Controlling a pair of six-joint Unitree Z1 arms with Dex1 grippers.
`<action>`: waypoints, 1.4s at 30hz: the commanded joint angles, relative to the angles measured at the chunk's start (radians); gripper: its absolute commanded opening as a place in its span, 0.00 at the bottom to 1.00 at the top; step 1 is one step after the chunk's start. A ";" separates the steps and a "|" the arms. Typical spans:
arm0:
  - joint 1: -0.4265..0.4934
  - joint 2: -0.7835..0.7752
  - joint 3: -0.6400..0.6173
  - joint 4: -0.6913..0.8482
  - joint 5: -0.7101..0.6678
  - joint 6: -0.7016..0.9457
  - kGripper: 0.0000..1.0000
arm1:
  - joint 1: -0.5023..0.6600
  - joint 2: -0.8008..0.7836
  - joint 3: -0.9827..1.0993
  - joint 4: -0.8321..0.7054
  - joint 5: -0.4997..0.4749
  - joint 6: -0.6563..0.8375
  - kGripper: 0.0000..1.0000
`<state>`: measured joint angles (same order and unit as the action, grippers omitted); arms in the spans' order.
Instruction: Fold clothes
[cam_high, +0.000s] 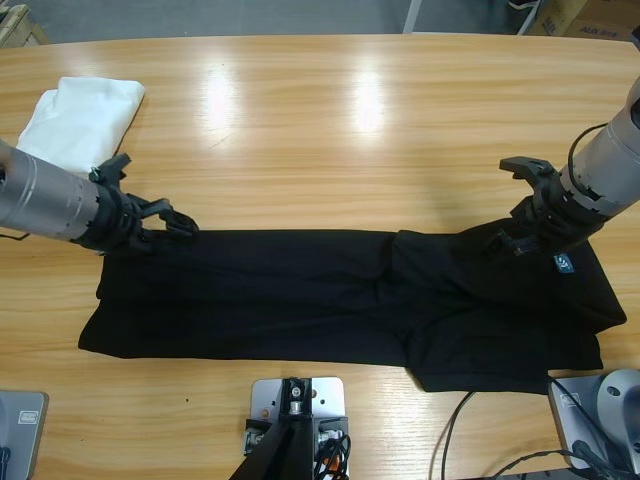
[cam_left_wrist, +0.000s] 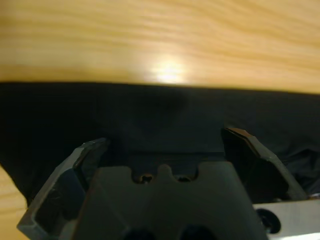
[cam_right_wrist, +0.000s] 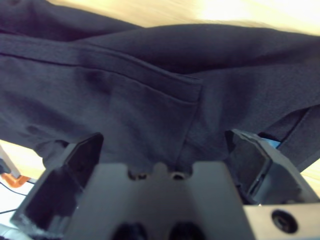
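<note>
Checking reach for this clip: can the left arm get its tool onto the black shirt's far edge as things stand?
Probably yes. The left tool hangs open right at the black shirt's far edge, with nothing between; the white folded garment lies behind it, clear.

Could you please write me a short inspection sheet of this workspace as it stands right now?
Surface: long wooden table, light glare on its far half.
Job's things: black shirt lies flat in a long band along the near side, bulkier at the right end, with a small blue tag there.
Clutter: white folded garment at the far left corner, apart from the shirt.
Grippers: left gripper open at the shirt's far left edge; right gripper open above the shirt's far right edge.
Cables: dark cables at the near right edge.
Surroundings: cardboard boxes beyond the far right corner.
</note>
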<state>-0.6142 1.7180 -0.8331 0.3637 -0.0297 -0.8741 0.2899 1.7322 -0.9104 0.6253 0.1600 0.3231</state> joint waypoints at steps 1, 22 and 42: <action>-0.084 -0.052 0.112 0.006 -0.027 -0.096 0.87 | 0.011 0.012 0.034 -0.010 -0.004 0.014 1.00; -0.024 -0.268 0.214 0.147 0.035 -0.279 1.00 | 0.011 -0.015 0.057 -0.019 0.013 0.014 1.00; 0.239 -0.084 0.156 -0.004 -0.110 -0.126 0.73 | 0.014 0.028 0.059 -0.040 0.020 0.022 1.00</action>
<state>-0.3822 1.5767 -0.6838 0.3739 -0.0999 -0.9989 0.2911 1.7284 -0.8766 0.6009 0.1613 0.3288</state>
